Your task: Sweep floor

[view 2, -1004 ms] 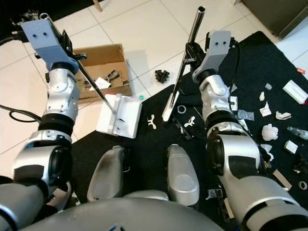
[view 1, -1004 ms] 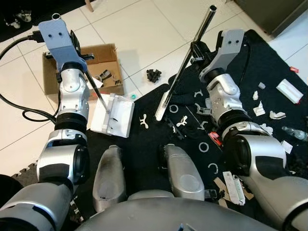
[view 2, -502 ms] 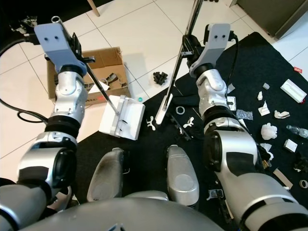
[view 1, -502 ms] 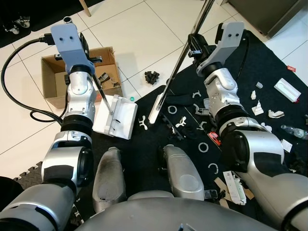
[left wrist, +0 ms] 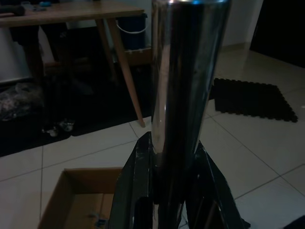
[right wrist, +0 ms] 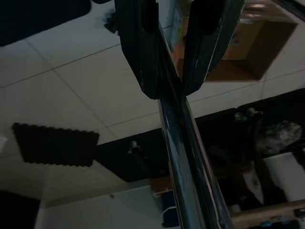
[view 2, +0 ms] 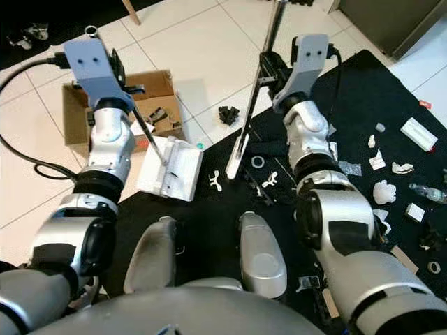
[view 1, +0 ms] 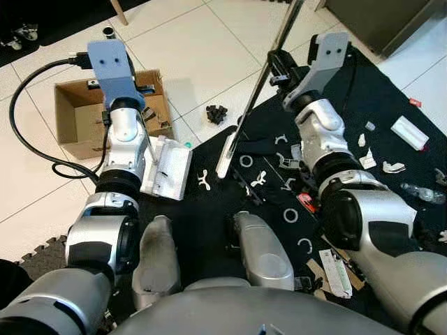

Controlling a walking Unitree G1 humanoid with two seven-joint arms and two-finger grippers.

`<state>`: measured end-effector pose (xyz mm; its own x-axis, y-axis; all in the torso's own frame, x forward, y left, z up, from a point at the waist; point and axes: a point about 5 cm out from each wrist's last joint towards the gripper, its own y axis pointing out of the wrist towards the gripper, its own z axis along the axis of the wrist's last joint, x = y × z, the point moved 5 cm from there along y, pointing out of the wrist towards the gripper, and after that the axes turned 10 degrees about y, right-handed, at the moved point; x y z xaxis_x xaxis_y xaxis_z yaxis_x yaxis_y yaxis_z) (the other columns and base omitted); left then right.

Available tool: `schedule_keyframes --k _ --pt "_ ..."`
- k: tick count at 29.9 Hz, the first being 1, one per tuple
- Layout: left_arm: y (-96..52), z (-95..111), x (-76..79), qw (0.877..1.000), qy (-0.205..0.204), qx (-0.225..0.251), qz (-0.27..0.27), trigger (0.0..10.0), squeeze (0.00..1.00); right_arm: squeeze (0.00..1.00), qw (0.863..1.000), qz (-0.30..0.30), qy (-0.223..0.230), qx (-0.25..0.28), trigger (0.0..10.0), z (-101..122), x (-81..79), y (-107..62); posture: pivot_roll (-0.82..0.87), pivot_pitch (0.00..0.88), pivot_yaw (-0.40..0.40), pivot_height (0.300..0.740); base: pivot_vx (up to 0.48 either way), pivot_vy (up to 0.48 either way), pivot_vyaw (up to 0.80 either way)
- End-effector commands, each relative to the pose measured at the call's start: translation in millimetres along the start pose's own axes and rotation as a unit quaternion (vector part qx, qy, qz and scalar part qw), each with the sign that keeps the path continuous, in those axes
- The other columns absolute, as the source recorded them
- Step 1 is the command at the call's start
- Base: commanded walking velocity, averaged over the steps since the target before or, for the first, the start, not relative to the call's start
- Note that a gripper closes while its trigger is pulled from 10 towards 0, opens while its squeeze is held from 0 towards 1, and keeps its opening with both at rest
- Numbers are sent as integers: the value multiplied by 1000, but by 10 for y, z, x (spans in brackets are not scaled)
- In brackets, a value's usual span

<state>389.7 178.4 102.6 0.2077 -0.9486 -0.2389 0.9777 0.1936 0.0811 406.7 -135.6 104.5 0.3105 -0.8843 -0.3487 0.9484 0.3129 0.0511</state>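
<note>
The left gripper is clamped on the dustpan handle, the pan lying beside the box. The right gripper is clamped on the broom pole, its head near the box on the mat. The left wrist view adds a wooden table.

My head cameras look steeply down over both arms, sharing the cardboard box; wrist cameras hug metal poles.

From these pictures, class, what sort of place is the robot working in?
Probably a room in a home: white tiled floor, a black mat strewn with small white parts, and a wooden table nearby.
</note>
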Motion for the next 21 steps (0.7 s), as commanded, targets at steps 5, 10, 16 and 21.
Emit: schedule_keyframes --k 5,10,16,21 --pt "62 152 51 999 10 31 -27 10000 0 0 999 -12 12 38 10000 102 -24 25 -61 0 9 740 0 0 0" --pt "97 179 57 998 21 32 -40 10000 0 0 998 -18 26 53 10000 77 -62 12 -57 0 62 740 0 0 0" --pt "130 232 55 998 25 38 -43 10000 0 0 998 -16 29 61 10000 92 -87 15 -49 0 77 740 0 0 0" --pt "143 244 37 998 26 40 -42 10000 0 0 997 -14 28 70 10000 154 -85 34 -42 2 74 740 0 0 0"
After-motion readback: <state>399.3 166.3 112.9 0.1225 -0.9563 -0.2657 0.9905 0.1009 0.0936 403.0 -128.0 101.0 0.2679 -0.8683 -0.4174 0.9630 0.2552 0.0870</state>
